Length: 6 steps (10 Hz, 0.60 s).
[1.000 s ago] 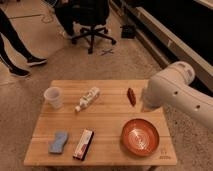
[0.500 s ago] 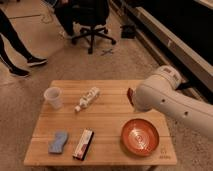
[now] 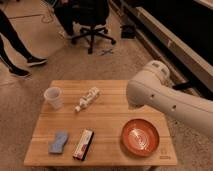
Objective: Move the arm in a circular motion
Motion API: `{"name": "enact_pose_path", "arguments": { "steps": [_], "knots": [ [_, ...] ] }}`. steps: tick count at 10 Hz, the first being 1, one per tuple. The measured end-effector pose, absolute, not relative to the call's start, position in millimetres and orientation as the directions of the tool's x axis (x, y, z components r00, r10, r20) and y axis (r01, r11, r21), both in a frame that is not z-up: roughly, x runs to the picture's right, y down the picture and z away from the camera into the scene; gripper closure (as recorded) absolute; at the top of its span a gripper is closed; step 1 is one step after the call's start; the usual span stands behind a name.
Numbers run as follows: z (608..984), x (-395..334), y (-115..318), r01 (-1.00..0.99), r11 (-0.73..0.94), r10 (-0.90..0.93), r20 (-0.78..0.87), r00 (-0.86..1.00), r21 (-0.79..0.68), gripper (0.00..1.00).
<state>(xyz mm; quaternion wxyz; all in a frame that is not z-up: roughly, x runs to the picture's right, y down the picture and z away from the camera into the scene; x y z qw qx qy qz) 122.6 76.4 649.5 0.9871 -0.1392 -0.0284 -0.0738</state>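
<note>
The arm [image 3: 167, 97] is a thick cream-white tube with a rounded joint [image 3: 150, 82] and small dark screw holes along its side. It reaches in from the right edge and hangs over the right back part of the wooden table [image 3: 107, 122]. Its rounded end is right of a lying white bottle [image 3: 87, 98] and above a red-orange bowl [image 3: 140, 137]. The gripper does not show in this view; the arm's bulk fills the spot where it could be.
On the table there are also a clear plastic cup [image 3: 52, 96] at the back left, a blue sponge [image 3: 59, 142] and a red-and-white snack bar [image 3: 84, 144] at the front. A black office chair [image 3: 92, 20] and a person's legs [image 3: 15, 50] are beyond the table.
The arm has swung left and further over the table. It now covers the small red object at the table's back right that showed earlier. The table items have not moved.
</note>
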Motion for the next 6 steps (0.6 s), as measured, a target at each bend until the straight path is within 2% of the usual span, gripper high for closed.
{"name": "enact_pose_path", "arguments": {
  "steps": [6],
  "knots": [
    [668,132,45,0.149,0.957,-0.142,0.044,0.989,-0.251,0.55]
  ]
}}
